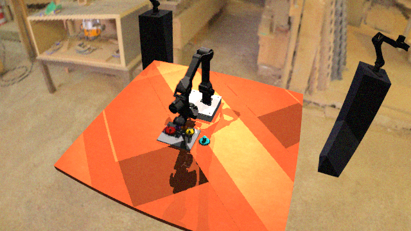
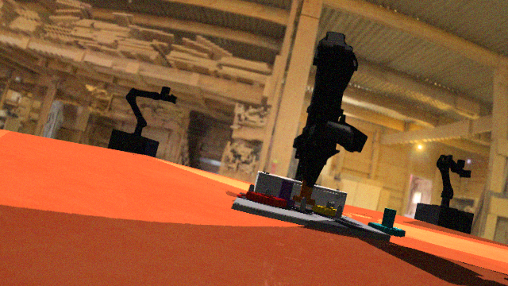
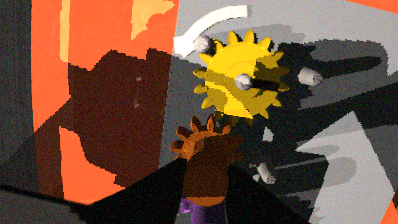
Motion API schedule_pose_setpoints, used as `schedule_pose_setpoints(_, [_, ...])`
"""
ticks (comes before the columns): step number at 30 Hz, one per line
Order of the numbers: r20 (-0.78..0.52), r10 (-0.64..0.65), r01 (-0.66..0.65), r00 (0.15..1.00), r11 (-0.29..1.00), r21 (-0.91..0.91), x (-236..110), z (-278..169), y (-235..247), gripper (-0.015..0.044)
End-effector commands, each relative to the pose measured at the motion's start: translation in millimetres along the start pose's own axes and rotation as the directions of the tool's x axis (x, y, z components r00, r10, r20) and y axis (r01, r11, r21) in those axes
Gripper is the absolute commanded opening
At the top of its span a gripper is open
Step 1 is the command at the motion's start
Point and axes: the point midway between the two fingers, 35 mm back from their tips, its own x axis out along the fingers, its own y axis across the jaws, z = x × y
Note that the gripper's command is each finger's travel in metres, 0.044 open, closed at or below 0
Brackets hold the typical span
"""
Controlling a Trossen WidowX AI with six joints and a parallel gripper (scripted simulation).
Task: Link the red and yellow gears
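Observation:
My gripper (image 2: 308, 183) (image 3: 206, 170) is shut on the upright handle of the orange gear (image 2: 298, 199) (image 3: 192, 145). That gear is low over the grey board (image 1: 167, 139) (image 3: 372, 167), its teeth close to those of the yellow gear (image 1: 190, 131) (image 2: 322, 210) (image 3: 220, 95); whether it sits on a peg is hidden. The red gear (image 1: 168, 129) (image 2: 263, 199) is on the board's other side. A purple gear's handle (image 2: 286, 190) (image 3: 209, 214) stands between red and orange. A teal gear (image 1: 204, 141) (image 2: 389, 229) stands on the table beside the board.
Bare pegs (image 3: 310, 76) (image 3: 267, 173) stand near the yellow gear, another peg (image 3: 202, 43) by the white arrow (image 3: 212, 21). The arm's white base (image 1: 213, 105) is behind the board. Two other arms on dark pillars stand beyond the orange table (image 1: 154, 192).

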Motion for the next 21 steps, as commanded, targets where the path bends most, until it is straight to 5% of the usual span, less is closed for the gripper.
schedule_pose_setpoints(1, [0.002,0.002,-0.002,1.000,0.999,-0.052,1.3,0.8,-0.3,0.0000])
schedule_pose_setpoints(16, [0.002,0.002,-0.001,1.000,0.903,-0.430,2.4,-1.1,0.9,0.0000])
schedule_pose_setpoints(21, [0.002,0.002,-0.001,1.000,0.905,-0.426,2.7,0.0,0.1,0.0000])
